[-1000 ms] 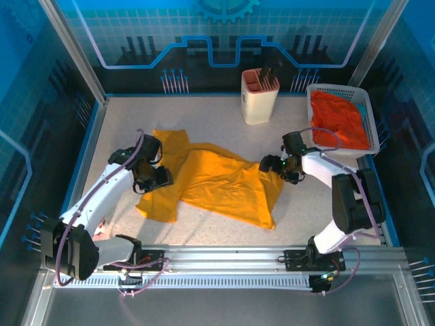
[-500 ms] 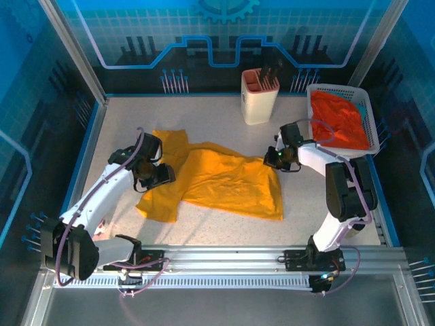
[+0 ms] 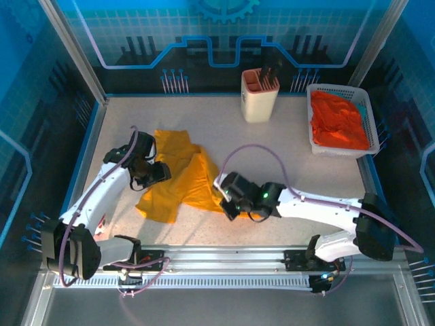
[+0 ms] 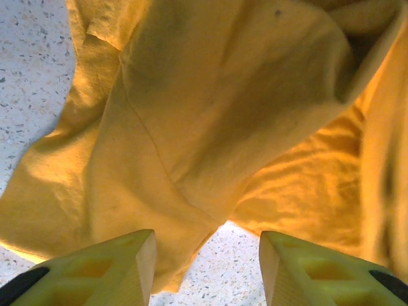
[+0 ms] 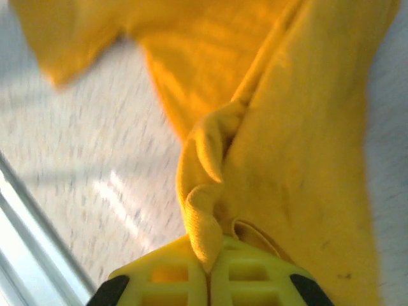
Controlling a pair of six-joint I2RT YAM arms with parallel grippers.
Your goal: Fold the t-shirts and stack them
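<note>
**Cloth caught: mustard-yellow t-shirt (image 3: 178, 178) in my right gripper (image 5: 207, 271)**

My right gripper is clamped tight on a bunched fold of it, and the rest trails ahead of my fingers across the table (image 3: 299, 173). My left gripper (image 4: 207, 255) hangs partly open just above the same shirt, gripping nothing. The orange-red t-shirt (image 3: 338, 121) lies in the white basket (image 3: 340, 153), well apart from both grippers.

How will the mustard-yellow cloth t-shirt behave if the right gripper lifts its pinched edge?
Likely floppy: the mustard-yellow t-shirt bunches into a soft ridge where the right gripper is shut on it. Probably light, draping rather than holding shape; it lies creased. Folds may shift, since the left gripper is open.
</note>
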